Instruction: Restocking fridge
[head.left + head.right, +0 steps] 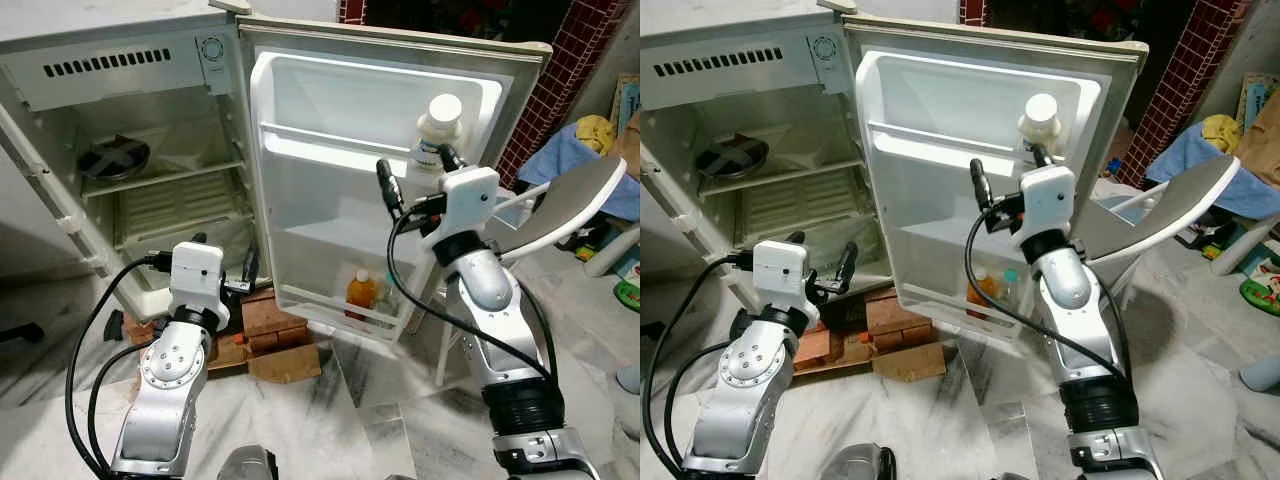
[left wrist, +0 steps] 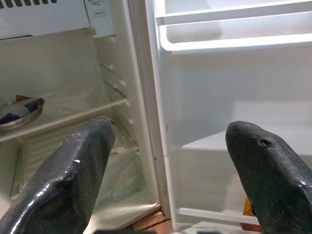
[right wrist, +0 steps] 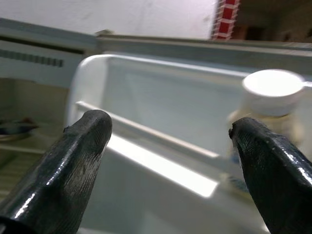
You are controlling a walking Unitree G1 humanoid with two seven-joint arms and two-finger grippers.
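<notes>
Left eye view: a small white fridge point(image 1: 130, 150) stands with its door point(image 1: 380, 180) swung wide open toward the robot, the cabinet raised on bricks point(image 1: 265, 330) over a pale marble floor point(image 1: 330, 420). A dark round dish point(image 1: 113, 157) sits on the upper shelf inside the cabinet. On the door, the upper rack point(image 1: 350, 140) carries a white bottle point(image 1: 436, 140) with a white cap, standing upright at the rack's right end. An orange bottle point(image 1: 361, 293) and a clear one with a teal cap point(image 1: 1009, 285) stand side by side in the bottom door rack.

A grey chair point(image 1: 560, 210) stands to the right of the door, with blue cloth point(image 1: 570, 160) heaped behind it beside a red brick pillar point(image 1: 560, 80).

The right gripper point(image 1: 417, 175) is raised before the upper door rack, its jaws spread wide; the white bottle stands just beyond the right-hand finger, untouched. The left gripper point(image 1: 222, 270) hangs lower, level with the fridge's bottom edge, jaws likewise apart and holding nothing.
</notes>
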